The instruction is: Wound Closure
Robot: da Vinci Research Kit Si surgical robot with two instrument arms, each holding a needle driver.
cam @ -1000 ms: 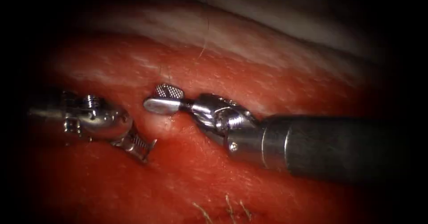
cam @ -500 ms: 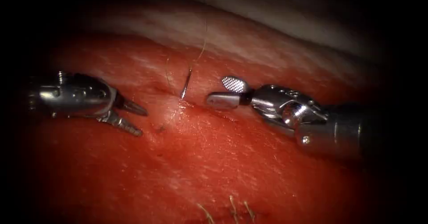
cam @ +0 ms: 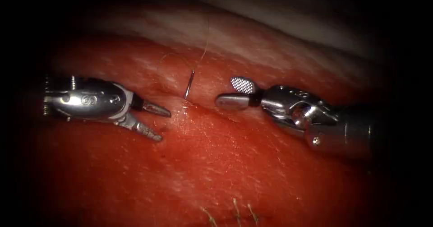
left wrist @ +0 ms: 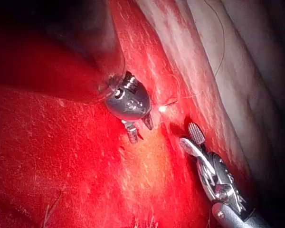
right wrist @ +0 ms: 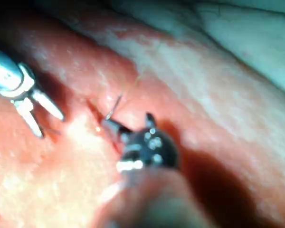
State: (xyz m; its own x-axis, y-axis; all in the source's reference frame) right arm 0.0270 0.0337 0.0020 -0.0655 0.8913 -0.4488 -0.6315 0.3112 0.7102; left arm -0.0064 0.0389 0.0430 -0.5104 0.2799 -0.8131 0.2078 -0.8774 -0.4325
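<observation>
The tissue (cam: 216, 164) spans the endoscope view, red and wet below, paler along its upper band. The cut (cam: 198, 104) runs across it between the two tools.

The right tool (cam: 234, 94) enters from the right; its jaws stand apart and hold nothing, the upper jaw showing its cross-hatched face, the lower one lying just right of the needle. The left tool (cam: 155, 121) lies on the left side of the cut, jaws spread in a V, holding nothing, tips just short of the needle.

The needle (cam: 189, 84) stands nearly upright between the tools, its lower end in the tissue at the cut, its upper end free. Neither tool touches it. The thread (cam: 205, 51) runs up from the needle's top across the pale band; a faint loop curves off to the left.

The left wrist view shows the left tool (left wrist: 137, 130) end-on, the right tool (left wrist: 192, 137) beside it, and a bright glint at the needle (left wrist: 168, 104), with thread (left wrist: 221, 47) arcing over pale tissue (left wrist: 61, 156). The right wrist view shows the needle (right wrist: 114, 107) rising just beside the right tool (right wrist: 128, 126).
</observation>
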